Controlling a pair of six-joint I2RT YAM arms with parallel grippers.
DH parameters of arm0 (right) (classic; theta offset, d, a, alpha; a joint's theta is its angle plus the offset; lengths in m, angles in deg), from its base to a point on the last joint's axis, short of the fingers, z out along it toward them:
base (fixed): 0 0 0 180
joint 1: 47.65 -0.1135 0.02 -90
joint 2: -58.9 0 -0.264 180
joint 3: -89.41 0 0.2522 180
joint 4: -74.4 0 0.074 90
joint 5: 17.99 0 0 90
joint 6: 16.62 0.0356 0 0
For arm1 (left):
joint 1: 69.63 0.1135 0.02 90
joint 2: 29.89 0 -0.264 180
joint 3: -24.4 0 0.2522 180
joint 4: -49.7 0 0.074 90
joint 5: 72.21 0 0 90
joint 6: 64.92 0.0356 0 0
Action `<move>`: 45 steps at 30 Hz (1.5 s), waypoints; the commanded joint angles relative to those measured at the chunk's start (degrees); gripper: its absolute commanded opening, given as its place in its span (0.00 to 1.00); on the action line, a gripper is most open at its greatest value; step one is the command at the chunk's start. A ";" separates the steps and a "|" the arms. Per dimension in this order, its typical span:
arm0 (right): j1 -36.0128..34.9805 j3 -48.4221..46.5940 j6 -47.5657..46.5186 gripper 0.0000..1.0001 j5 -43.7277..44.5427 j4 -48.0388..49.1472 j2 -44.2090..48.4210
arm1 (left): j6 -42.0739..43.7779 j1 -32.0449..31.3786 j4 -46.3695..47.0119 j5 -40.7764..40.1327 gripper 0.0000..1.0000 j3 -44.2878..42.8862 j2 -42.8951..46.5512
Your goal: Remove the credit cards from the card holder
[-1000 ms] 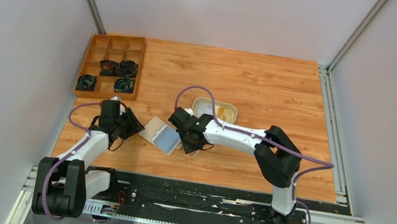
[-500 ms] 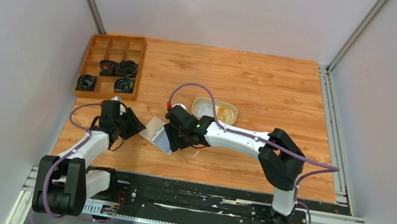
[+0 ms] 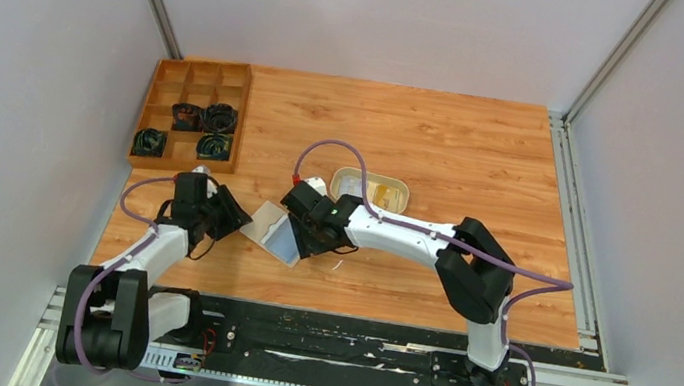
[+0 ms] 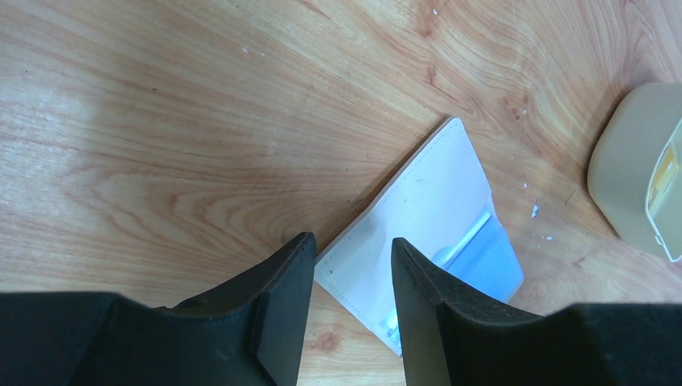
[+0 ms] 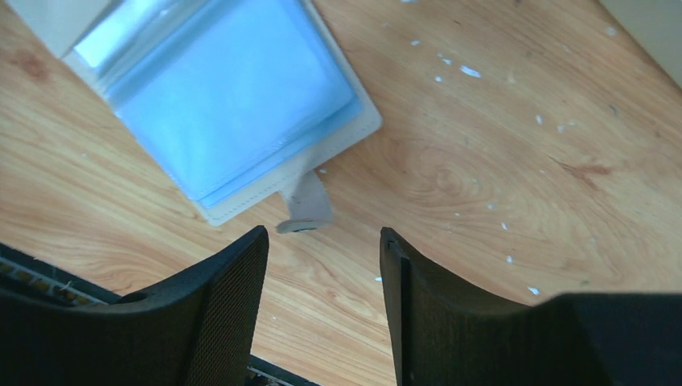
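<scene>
One cream folding card holder (image 3: 274,231): open, pale blue pockets (image 5: 233,88) up, near the front edge of the worktop (image 3: 426,144), left of centre.
Left gripper (image 4: 346,299): half open, straddling its cover corner, pinching nothing.
Right gripper (image 5: 322,265): parted, empty, over the grey snap tab (image 5: 308,211).
Risk: snagging pocket film would drag the loose holder.

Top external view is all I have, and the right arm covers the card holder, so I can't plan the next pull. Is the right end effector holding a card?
Observer: No. In the right wrist view the right end effector is open and empty, above the table beside the card holder and its snap tab.
Operator: Any card sticking out?
Observer: None shows; only the pale blue pockets face up.
Operator: And the left arm?
Observer: In the left wrist view the left end effector is open, with its fingers on either side of the holder's cream corner.
</scene>
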 commanded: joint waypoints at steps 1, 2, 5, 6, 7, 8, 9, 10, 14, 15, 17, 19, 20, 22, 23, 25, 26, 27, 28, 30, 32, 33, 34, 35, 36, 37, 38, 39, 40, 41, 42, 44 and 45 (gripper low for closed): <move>-0.69 0.99 1.68 0.60 6.34 -4.46 1.79 | 0.23 0.15 -2.13 0.19 0.50 0.84 -1.90; -0.62 0.67 1.60 0.61 6.06 -4.67 1.16 | 0.25 0.16 -1.98 0.27 0.50 0.83 -2.17; -0.58 -0.58 1.37 0.60 4.21 -4.66 -0.83 | 0.40 0.21 -1.90 0.33 0.50 0.42 -2.96; -0.58 -1.02 1.18 0.60 3.49 -4.58 -1.43 | 0.42 0.10 -1.97 0.32 0.50 0.27 -3.12; -0.60 -1.56 0.97 0.59 3.07 -4.49 -1.97 | 0.49 0.11 -2.07 0.32 0.50 0.18 -3.12; -0.59 -1.82 0.75 0.56 2.70 -4.33 -2.25 | 0.51 0.16 -2.20 0.27 0.50 0.07 -3.03; -0.59 -2.12 0.59 0.53 2.43 -4.24 -2.53 | 0.55 0.16 -2.35 0.17 0.50 -0.04 -2.94; -0.59 -2.23 0.46 0.49 2.25 -4.15 -2.66 | 0.59 0.14 -2.62 0.03 0.50 -0.16 -2.81; -0.37 -2.08 0.07 0.23 1.56 -3.82 -2.77 | 0.69 0.16 -3.27 -0.55 0.50 -0.38 -2.11; -0.22 -1.84 -0.03 0.17 1.41 -3.70 -2.72 | 0.62 0.16 -3.31 -0.55 0.50 -0.40 -2.02; 0.37 -1.08 -0.35 0.05 0.97 -3.15 -2.43 | 0.53 0.11 -3.35 -0.43 0.50 -0.61 -2.01; 1.22 -0.28 -1.01 0.00 0.52 -2.19 -1.88 | 0.51 0.16 -3.42 -0.29 0.50 -0.79 -2.17; 1.77 0.56 -1.70 0.00 0.01 -1.19 -1.29 | 0.51 0.16 -3.51 -0.21 0.50 -1.00 -2.24; 2.92 2.04 -3.50 0.00 -0.81 0.79 -0.35 | 0.60 0.16 -3.45 -0.13 0.50 -1.24 -2.42; 3.53 2.73 -4.57 0.00 -1.49 1.83 0.15 | 0.60 0.16 -3.51 -0.05 0.50 -1.34 -2.55; 4.90 3.63 -7.18 0.00 -3.27 3.29 0.71 | 0.60 0.16 -3.46 0.21 0.50 -1.55 -2.91; 5.47 3.84 -8.44 0.00 -3.79 3.64 0.85 | 0.56 0.17 -3.37 0.38 0.50 -1.63 -3.02; 6.24 3.84 -9.72 0.00 -4.21 3.81 0.90 | 0.52 0.16 -3.35 0.59 0.50 -1.70 -3.11; 6.96 3.85 -10.63 0.00 -4.42 3.81 0.94 | 0.51 0.16 -3.30 0.85 0.50 -1.79 -3.08; 8.46 4.24 -11.71 0.00 -4.37 3.85 1.24 | 0.62 0.16 -3.15 1.64 0.50 -2.13 -3.53; 9.98 4.83 -12.28 0.00 -4.52 4.19 1.69 | 1.00 0.16 -3.15 2.54 0.50 -2.68 -4.44; 10.79 5.24 -12.58 0.00 -4.53 4.41 2.05 | 1.10 0.16 -3.12 2.80 0.50 -2.83 -5.04; 11.30 5.38 -12.81 0.00 -4.53 4.54 2.25 | 1.12 0.14 -3.03 2.86 0.50 -2.86 -5.34; 11.72 5.56 -13.14 0.00 -4.48 4.64 2.54 | 1.06 0.18 -2.87 2.80 0.50 -2.80 -5.44; 12.18 5.72 -13.20 0.00 -4.39 4.61 2.68 | 0.92 0.14 -2.69 2.79 0.50 -2.67 -5.42; 12.58 5.92 -13.30 0.00 -4.36 4.73 2.94 | 0.68 0.16 -2.53 2.79 0.50 -2.56 -5.39; 12.86 6.13 -13.29 0.00 -4.40 4.80 3.16 | 0.45 0.14 -2.33 2.97 0.50 -2.39 -5.37; 13.00 6.45 -13.11 0.00 -4.20 4.79 3.38 | 0.12 0.16 -2.18 3.23 0.50 -2.29 -5.36; 13.03 6.64 -12.81 0.00 -4.05 5.01 3.64 | -0.27 0.16 -1.80 3.57 0.50 -2.09 -5.29; 13.04 6.99 -12.49 0.00 -4.02 5.05 3.83 | -0.90 0.10 -1.49 4.00 0.50 -1.78 -5.23; 13.04 7.26 -12.10 0.00 -4.01 5.21 4.00 | -1.61 -0.03 -0.93 4.53 0.50 -1.36 -5.20; 13.04 8.03 -11.21 0.00 -4.18 5.44 4.33 | -3.49 -1.44 0.41 5.24 0.50 -0.41 -5.17; 13.04 8.43 -10.86 0.00 -4.31 5.63 4.54 | -5.01 -2.66 1.64 5.47 0.50 0.27 -5.27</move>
